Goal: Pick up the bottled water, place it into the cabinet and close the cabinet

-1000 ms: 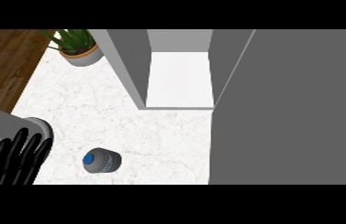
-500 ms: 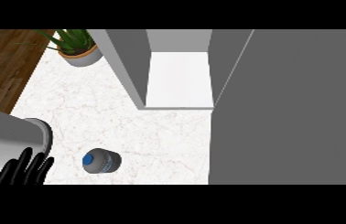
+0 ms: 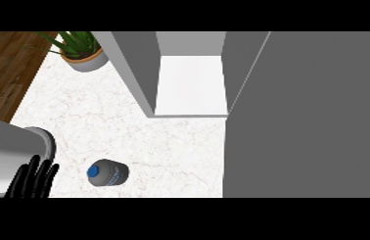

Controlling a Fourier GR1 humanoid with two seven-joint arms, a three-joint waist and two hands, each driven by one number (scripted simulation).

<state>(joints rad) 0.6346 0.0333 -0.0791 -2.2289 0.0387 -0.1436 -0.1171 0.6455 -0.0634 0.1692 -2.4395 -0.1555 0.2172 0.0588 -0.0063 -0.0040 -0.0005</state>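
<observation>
1. One bottle (image 3: 107, 173) stands on the counter (image 3: 130, 131) in the lower left of the frame, seen from above so that its blue cap faces the view with the grey body around it.
2. Just to the left of the bottle, at the lower left edge, is the left hand (image 3: 34, 181); its black fingers point upward, straight and side by side, and hold nothing.
3. A narrow strip of counter shows between the fingertips and the bottle, so the two are near but apart.
4. A grey, round-edged object lies above the hand along the left edge of the frame.
5. The counter is white marble with faint veins and fills the left and middle of the frame.
6. The cabinet (image 3: 189, 82) is at the upper middle, open, with a white floor between grey walls, well apart from the bottle.
7. A wide grey door (image 3: 303, 116) covers the right side of the frame.
8. A potted plant (image 3: 81, 52) sits in the upper left, beside a strip of brown wood (image 3: 18, 72).
</observation>
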